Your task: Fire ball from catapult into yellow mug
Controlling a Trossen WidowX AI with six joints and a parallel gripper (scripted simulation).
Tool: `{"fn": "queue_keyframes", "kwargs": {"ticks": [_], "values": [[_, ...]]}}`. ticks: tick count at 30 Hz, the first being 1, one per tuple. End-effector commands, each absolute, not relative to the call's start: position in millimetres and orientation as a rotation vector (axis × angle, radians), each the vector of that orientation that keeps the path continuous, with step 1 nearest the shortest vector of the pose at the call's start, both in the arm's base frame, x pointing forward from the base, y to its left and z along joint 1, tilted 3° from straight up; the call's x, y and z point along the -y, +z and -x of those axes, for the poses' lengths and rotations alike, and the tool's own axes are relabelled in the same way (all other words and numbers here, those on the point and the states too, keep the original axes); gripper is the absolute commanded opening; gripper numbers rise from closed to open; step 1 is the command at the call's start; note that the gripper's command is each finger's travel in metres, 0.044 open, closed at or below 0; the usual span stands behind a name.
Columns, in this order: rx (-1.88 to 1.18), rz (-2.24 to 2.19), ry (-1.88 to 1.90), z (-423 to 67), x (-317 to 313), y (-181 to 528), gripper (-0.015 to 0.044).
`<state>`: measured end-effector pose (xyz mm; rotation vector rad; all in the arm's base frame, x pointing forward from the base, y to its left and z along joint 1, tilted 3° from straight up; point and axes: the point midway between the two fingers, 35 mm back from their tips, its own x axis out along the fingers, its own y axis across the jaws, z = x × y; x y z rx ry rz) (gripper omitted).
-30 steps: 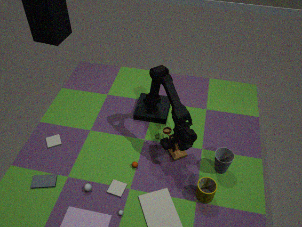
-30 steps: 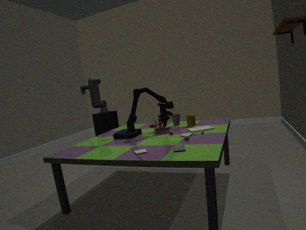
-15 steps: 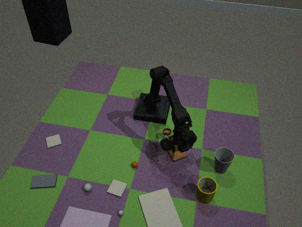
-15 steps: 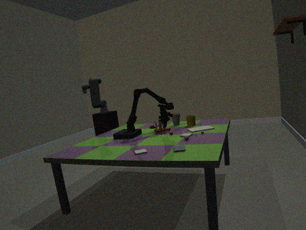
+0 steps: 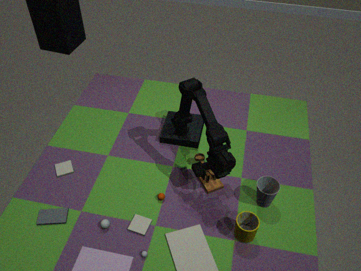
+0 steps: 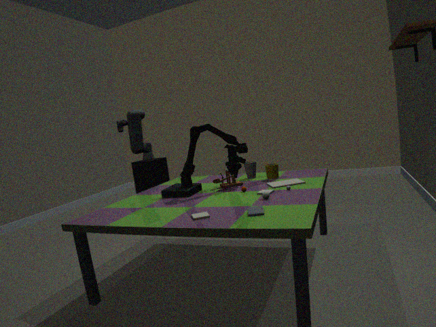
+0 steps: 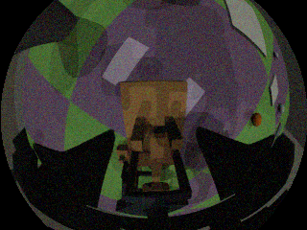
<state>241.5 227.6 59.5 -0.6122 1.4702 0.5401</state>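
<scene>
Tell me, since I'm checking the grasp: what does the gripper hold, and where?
Nothing: the black gripper is open, its fingers standing either side of the wooden catapult.

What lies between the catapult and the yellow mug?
In the top view, only bare checkered table under shadow separates the catapult from the yellow mug; no object sits there.

catapult [image 5: 211,180]: wood-toned, matt, grain unclear
arm [image 5: 204,116]: black, matt, plastic-like
yellow mug [image 5: 247,226]: smooth, faint sheen
table top [image 5: 122,186]: flat matt checks, purple and green
orange ball [image 5: 161,196]: smooth
</scene>
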Motion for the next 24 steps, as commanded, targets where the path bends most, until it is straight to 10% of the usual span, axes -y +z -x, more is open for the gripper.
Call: {"fn": "queue_keyframes", "kwargs": {"ticks": [1,24], "values": [[-1.436,0.594,0.546,-242.5,-232.3,112.1,0.0440],[-1.437,0.600,0.548,-240.3,-228.0,80.9,0.0440]]}}
